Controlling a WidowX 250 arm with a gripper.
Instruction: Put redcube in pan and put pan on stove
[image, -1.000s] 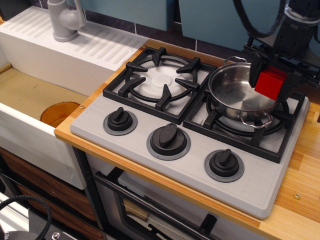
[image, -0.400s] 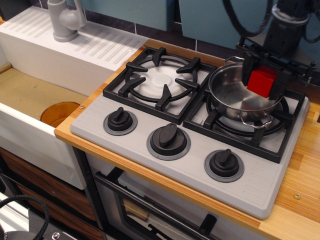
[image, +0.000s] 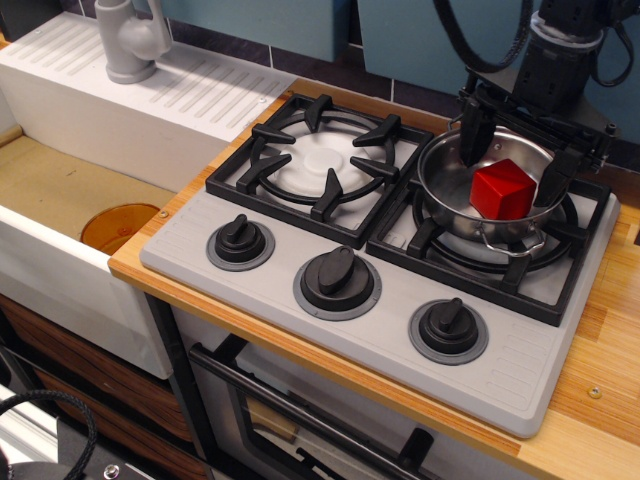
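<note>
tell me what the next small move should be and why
Probably lift the gripper straight up, clear of the pan. Its jaws stand open on either side of the redcube, which sits inside the pan, and the pan already rests on the stove right burner.

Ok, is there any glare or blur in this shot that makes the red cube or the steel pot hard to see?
In the observation.image view, the bright red solid cube is sharp and evenly lit; the shiny stainless-steel pot shows bright reflections on its inner wall, yet its rim reads clearly; the black end effector is dark but not blurred, its fingers spread either side of the cube.
</note>
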